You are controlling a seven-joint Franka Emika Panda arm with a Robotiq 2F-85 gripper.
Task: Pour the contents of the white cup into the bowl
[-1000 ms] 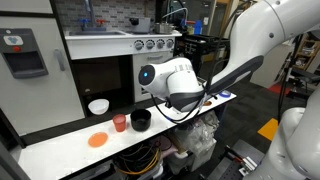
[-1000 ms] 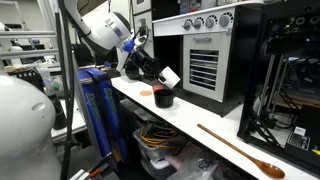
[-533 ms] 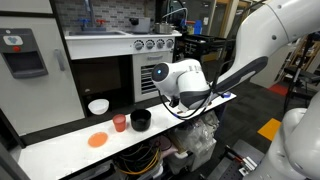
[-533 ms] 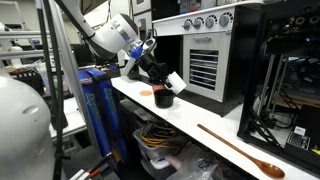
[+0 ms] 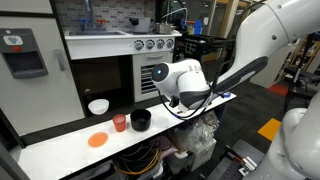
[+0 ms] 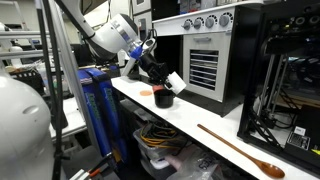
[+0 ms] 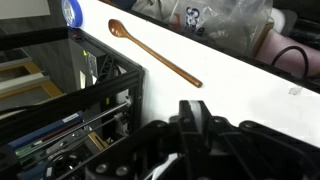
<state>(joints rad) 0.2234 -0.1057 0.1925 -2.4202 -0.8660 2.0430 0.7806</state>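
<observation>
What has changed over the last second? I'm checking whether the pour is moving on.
The arm shifted slightly along the counter toward the wooden spoon, carrying the gripper and the white cup it holds. The grip is unchanged. The black bowl, red cup, white bowl and spoon stayed put.

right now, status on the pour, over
Fingers shut on the white cup. Cup tilted in the air beside the black bowl. Red cup beside the bowl, not in the way.
</observation>
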